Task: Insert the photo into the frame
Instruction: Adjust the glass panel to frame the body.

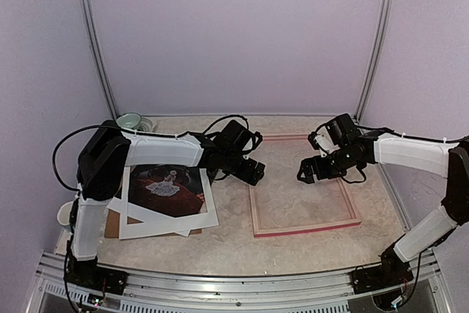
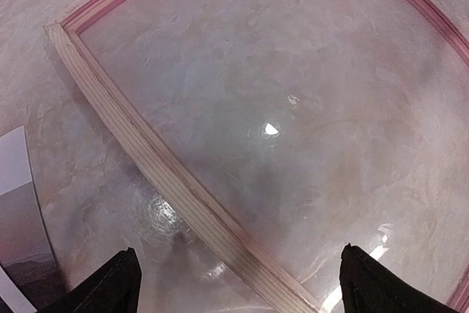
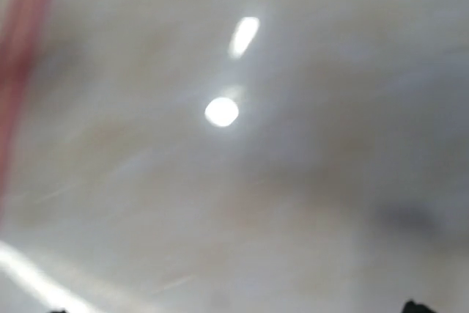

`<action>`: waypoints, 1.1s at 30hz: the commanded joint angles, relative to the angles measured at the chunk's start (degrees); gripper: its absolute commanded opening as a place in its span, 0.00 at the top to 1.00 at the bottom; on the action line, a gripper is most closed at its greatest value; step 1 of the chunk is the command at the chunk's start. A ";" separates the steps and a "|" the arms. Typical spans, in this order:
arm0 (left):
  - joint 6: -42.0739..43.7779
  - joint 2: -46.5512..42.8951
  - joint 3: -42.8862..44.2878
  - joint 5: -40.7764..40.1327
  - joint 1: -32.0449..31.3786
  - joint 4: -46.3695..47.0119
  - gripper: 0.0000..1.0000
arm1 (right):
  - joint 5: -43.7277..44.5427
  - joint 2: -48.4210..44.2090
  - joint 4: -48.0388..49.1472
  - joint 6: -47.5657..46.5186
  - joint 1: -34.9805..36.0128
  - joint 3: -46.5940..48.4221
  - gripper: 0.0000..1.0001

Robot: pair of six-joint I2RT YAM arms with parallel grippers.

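The frame (image 1: 304, 229) lies flat at centre right, pale wood face up with pink edges. The photo (image 1: 167, 185), dark reddish with a pale figure in a white dress, lies at the left under the white mat border (image 1: 165, 223). My left gripper (image 1: 253, 174) is open and empty, low over the frame's left rail; that pale rail (image 2: 168, 174) runs diagonally in the left wrist view between the spread fingers (image 2: 121, 284). My right gripper (image 1: 308, 172) hovers over the frame's inside, open and empty. The right wrist view is blurred and shows a pink rail (image 3: 29, 34) at its left.
A brown backing board (image 1: 113, 225) sticks out under the mat. A pale green bowl (image 1: 130, 121) stands at the back left and a white cup (image 1: 64, 214) by the left arm. The corner of a separate grey landscape photo shows at the left wrist view's edge. Walls close three sides.
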 commanded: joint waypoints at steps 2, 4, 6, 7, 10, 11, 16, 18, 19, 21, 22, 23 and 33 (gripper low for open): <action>-3.16 -8.43 -6.66 0.00 -0.85 0.85 0.06 | -11.52 -3.30 0.22 4.61 7.30 -2.52 0.01; -4.34 -12.38 -10.15 -1.80 -0.85 2.08 0.06 | -13.94 -3.38 1.84 6.98 10.32 -3.17 0.01; -5.43 -15.40 -13.28 -3.52 -0.77 3.13 0.05 | -16.73 -2.83 4.05 9.35 12.82 -3.85 0.01; -5.98 -16.57 -14.90 -3.87 -0.76 3.45 0.04 | -17.91 -2.25 4.95 10.34 13.89 -4.07 0.02; -6.62 -20.23 -17.67 -4.33 -0.76 4.79 0.03 | -20.41 -0.24 7.65 12.62 16.21 -5.01 0.02; -6.61 -21.08 -18.20 -4.62 -0.76 5.11 0.03 | -21.45 0.38 8.67 13.23 16.75 -5.70 0.02; -7.71 -22.51 -19.39 -4.20 -0.74 5.50 0.02 | -24.99 3.94 12.92 15.59 18.41 -7.34 0.02; -7.96 -23.12 -20.28 -3.87 -0.76 6.51 0.02 | -26.13 5.54 13.29 15.70 18.83 -7.56 0.02; -8.01 -23.23 -20.37 -3.95 -0.72 6.67 0.02 | -26.14 6.38 13.01 15.71 18.97 -7.56 0.02; -8.02 -22.96 -20.19 -4.02 -0.76 6.69 0.02 | -25.66 7.04 11.97 15.62 19.03 -7.73 0.02; -8.08 -22.83 -20.14 -3.79 -0.75 6.68 0.02 | -25.24 7.09 11.16 15.62 19.02 -7.74 0.02; -8.17 -22.64 -20.02 -3.53 -0.76 6.71 0.02 | -24.92 6.99 10.41 15.55 18.99 -7.85 0.02; -8.46 -21.93 -20.02 -2.85 -0.77 7.03 0.01 | -22.29 6.29 4.63 15.00 19.04 -10.11 0.02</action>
